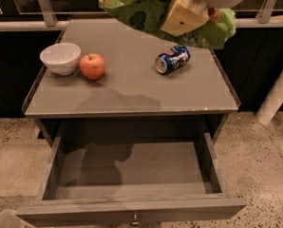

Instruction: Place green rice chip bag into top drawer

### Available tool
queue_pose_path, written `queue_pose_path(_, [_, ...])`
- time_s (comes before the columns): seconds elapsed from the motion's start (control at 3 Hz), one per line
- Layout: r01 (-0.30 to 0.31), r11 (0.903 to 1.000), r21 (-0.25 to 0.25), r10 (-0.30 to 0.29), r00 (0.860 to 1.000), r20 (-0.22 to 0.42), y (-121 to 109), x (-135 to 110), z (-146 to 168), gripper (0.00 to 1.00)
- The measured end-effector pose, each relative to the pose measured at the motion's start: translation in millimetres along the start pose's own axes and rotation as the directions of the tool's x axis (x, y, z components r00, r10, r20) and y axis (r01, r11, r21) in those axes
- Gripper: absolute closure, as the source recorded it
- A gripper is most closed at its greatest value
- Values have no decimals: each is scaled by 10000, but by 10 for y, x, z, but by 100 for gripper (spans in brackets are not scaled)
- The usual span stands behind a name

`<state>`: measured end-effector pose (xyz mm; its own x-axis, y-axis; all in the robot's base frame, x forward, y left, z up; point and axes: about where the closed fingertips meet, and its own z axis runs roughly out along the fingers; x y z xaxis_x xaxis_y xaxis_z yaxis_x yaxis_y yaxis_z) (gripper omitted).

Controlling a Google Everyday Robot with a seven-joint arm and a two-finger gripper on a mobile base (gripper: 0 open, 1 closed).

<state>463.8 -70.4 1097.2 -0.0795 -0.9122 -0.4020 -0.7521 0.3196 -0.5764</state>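
Observation:
The green rice chip bag point(146, 14) is a crinkled light and dark green foil bag held in the air at the top of the camera view, above the back of the grey table top. My gripper point(184, 14) is shut on it, with a yellowish finger pad point(182, 19) pressed against the bag's right part. The top drawer point(132, 172) is pulled wide open below the table top. Its flat grey bottom is bare, and a small metal knob point(135, 219) sits on its front.
On the table top point(132, 91) stand a white bowl point(60, 58) and a red-orange apple point(92, 66) at the left, and a blue soda can point(173, 59) lies on its side at the right. A white post point(277, 96) stands at the right on the speckled floor.

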Motion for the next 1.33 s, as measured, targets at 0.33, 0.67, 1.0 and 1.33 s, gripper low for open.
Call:
queue_pose_path(0.33, [0,10000,0,0,10000,0,0,0,0,100])
queue_pose_path(0.67, [0,10000,1,0,10000,0,-1,0,0,100])
queue_pose_path(1.0, [166,9982,578,-173,9998,120,-327,-121,-24,100])
queue_pose_path(1.33, [356,9911,1280,-415,9982,436,-586,-62,-12,100])
